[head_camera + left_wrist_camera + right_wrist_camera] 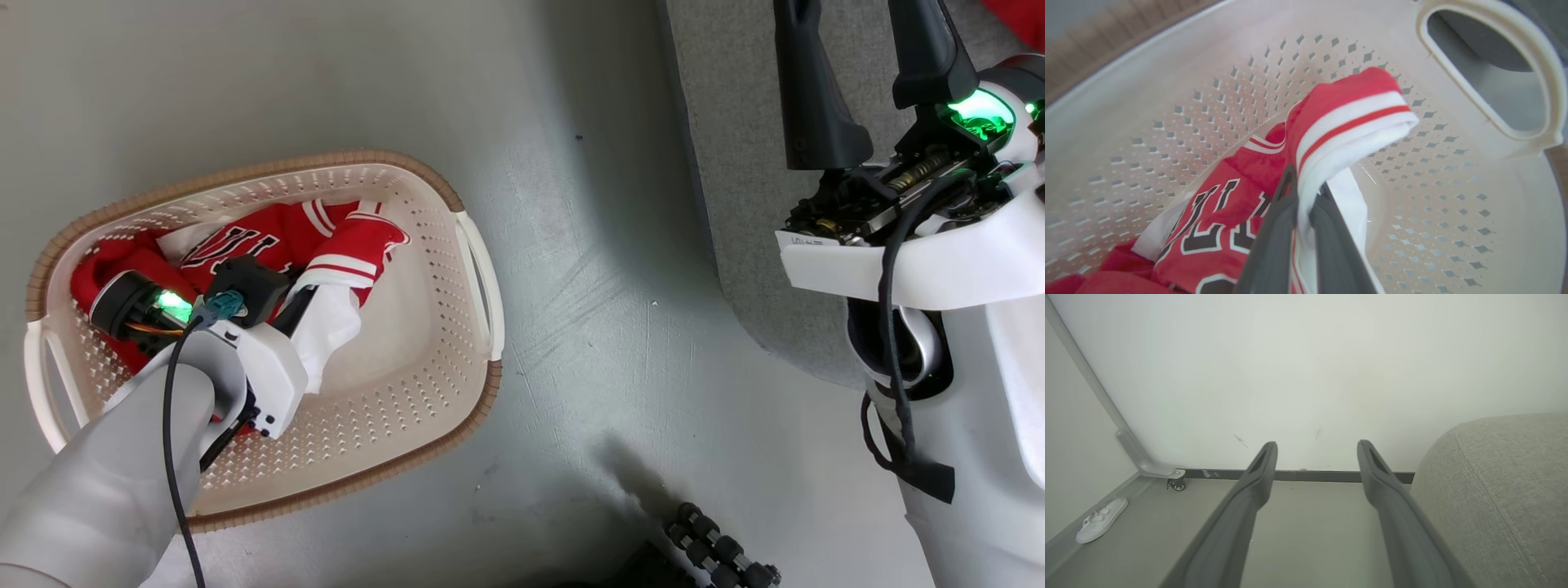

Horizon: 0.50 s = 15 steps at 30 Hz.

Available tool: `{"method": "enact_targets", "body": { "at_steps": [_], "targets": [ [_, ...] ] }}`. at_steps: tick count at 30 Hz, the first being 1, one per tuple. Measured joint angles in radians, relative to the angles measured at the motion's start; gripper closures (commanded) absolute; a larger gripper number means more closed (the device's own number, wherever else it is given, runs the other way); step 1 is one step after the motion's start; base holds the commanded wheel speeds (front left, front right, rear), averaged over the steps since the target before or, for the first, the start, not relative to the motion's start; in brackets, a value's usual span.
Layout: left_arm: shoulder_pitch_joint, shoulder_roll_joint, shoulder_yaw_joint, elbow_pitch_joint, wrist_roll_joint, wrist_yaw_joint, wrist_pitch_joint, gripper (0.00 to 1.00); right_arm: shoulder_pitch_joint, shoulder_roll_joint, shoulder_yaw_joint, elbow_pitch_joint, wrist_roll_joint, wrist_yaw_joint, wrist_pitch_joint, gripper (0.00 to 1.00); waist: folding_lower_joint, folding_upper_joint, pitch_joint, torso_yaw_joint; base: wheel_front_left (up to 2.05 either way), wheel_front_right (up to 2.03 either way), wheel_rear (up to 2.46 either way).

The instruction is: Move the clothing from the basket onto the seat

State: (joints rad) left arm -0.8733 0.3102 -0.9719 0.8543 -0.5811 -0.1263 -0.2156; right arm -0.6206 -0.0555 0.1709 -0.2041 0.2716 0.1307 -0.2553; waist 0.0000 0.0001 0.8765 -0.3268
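Grey floor (588, 310) lies open between the basket (384, 157) and the seat (727, 163), whose rounded corner stands just right of the right fingers (1317, 457). Those fingers are spread wide with nothing between them and point at a pale wall (1306, 367). A white slipper (1100, 520) lies far to their left. We see the left fingers (1297, 195) down inside the basket, pinched nearly together on white fabric of the shorts (1347, 110). The shorts' striped band runs up past the fingertips and off to their right, toward the basket's handle (1549, 81). The jersey (1220, 216) lies crumpled just left of these fingers, lettering up. To their right, the basket's perforated bottom is open as far as its wall.
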Motion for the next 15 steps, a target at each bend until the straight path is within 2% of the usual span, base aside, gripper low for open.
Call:
{"method": "enact_targets", "body": {
  "at_steps": [15],
  "targets": [
    [0.014,-0.008,0.040,-0.072,-0.051,0.000,-0.034,1.00,0.002,0.000,-0.028,0.040,-0.038,0.000,0.000,0.00,0.0000,-0.0001,-0.104,0.034,0.00,0.00,0.00]
  ]
}}
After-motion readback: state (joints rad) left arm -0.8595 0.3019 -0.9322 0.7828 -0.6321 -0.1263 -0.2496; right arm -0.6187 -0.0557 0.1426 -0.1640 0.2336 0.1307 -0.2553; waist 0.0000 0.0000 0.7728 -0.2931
